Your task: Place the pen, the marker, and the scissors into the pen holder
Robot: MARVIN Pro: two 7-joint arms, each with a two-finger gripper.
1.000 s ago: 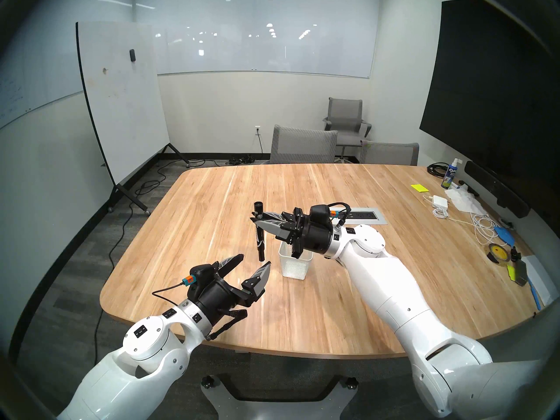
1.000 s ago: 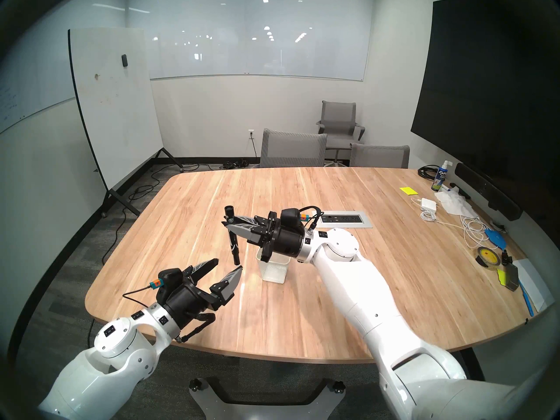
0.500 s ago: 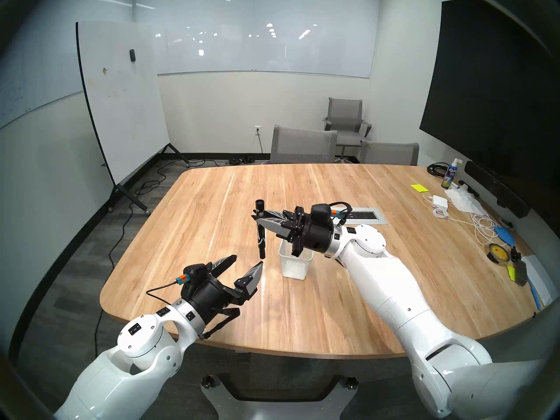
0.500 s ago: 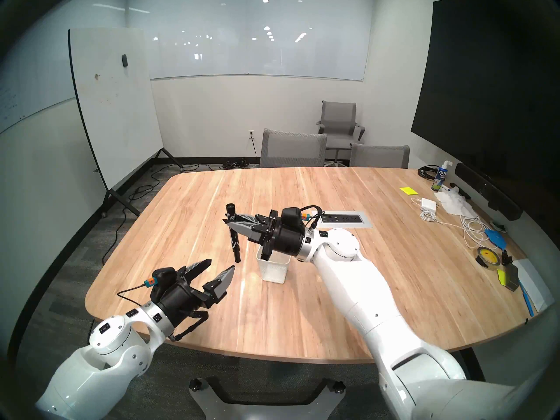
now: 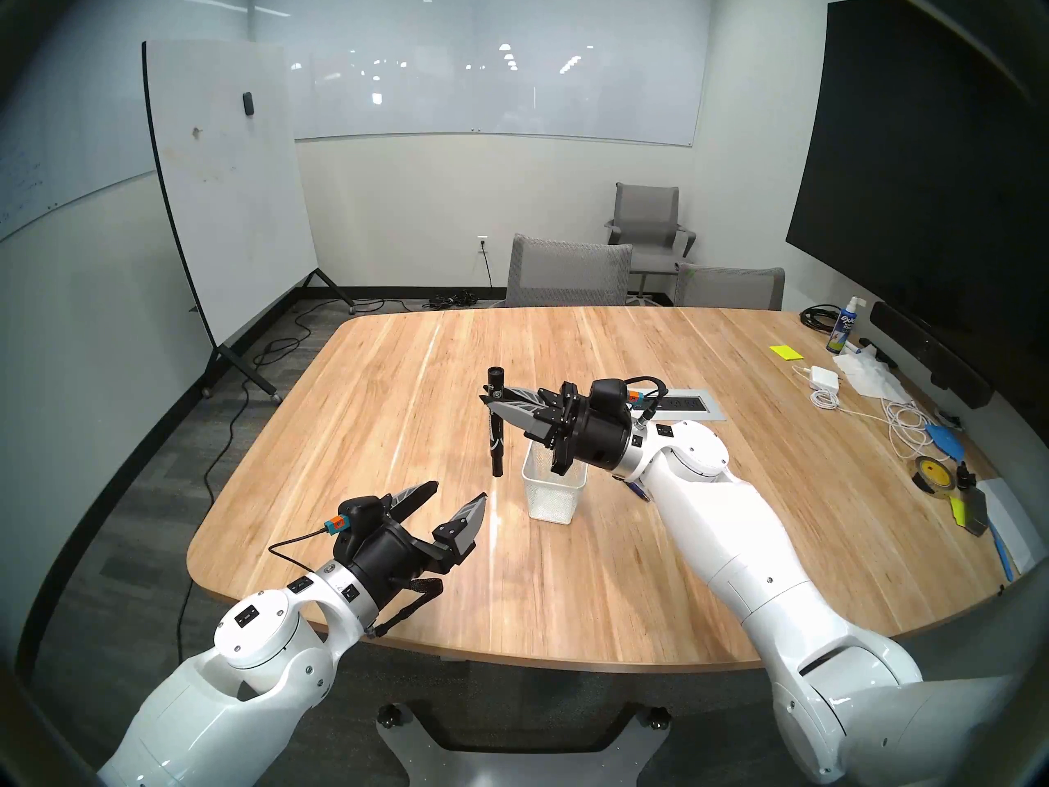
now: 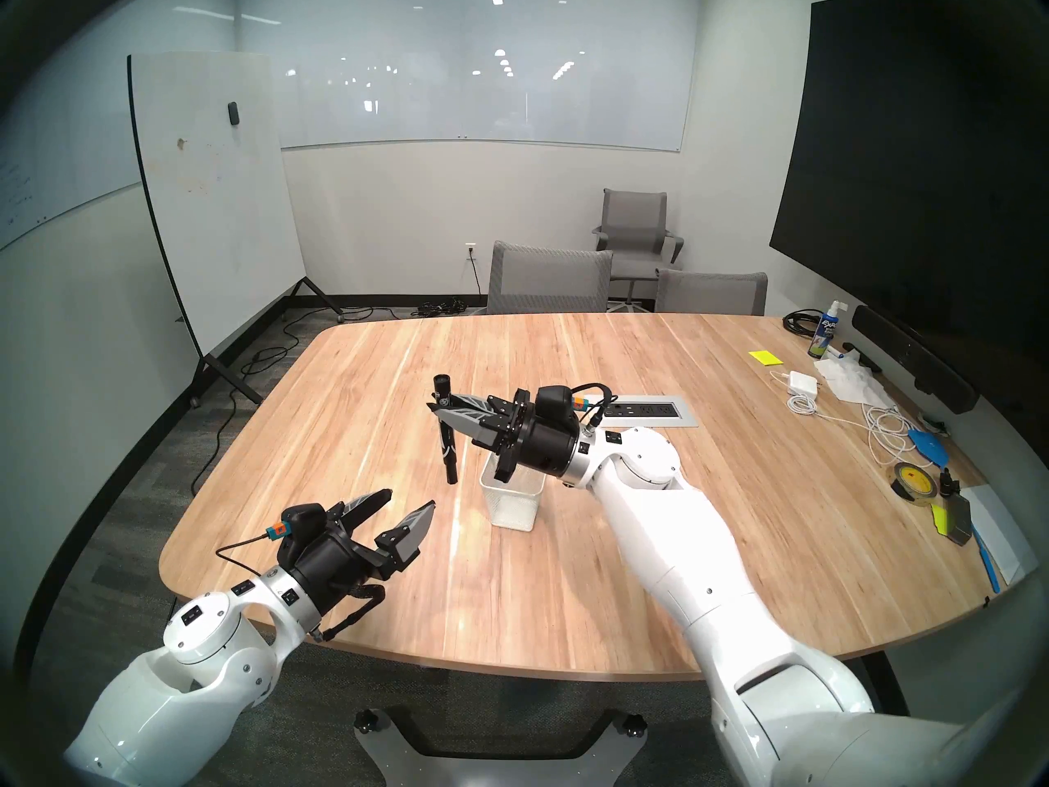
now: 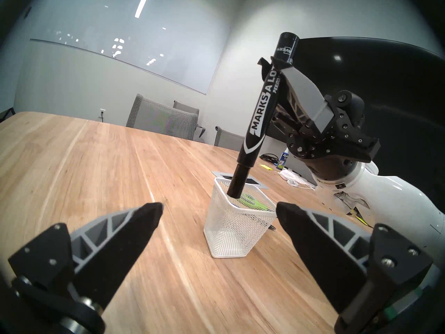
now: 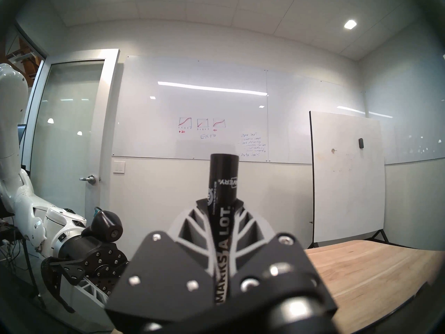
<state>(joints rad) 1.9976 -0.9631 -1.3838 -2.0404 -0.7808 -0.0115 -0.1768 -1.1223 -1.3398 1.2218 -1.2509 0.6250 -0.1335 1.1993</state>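
Note:
My right gripper (image 5: pixel 489 405) is shut on the black marker (image 5: pixel 495 422), near its upper end. The marker hangs almost upright in the air, its lower end just left of the white mesh pen holder (image 5: pixel 553 488). The right wrist view shows the marker (image 8: pixel 224 205) clamped between the fingers (image 8: pixel 192 220). My left gripper (image 5: pixel 461 491) stands open and empty near the table's front left, facing the pen holder (image 7: pixel 237 232). The scissors' lime-green handle (image 7: pixel 252 202) shows at the holder's far wall; inside or behind, I cannot tell. The pen's dark-blue tip (image 5: pixel 638 489) pokes out under my right forearm.
A power outlet panel (image 5: pixel 681 403) is set into the table behind my right wrist. A charger, cables, a tape roll (image 5: pixel 931 473) and a spray bottle (image 5: pixel 843 328) crowd the right edge. Grey chairs (image 5: pixel 567 272) stand at the far side.
The right gripper has carried the marker a little to the right, closer to the holder. The left arm has drawn back toward the near left, still open.

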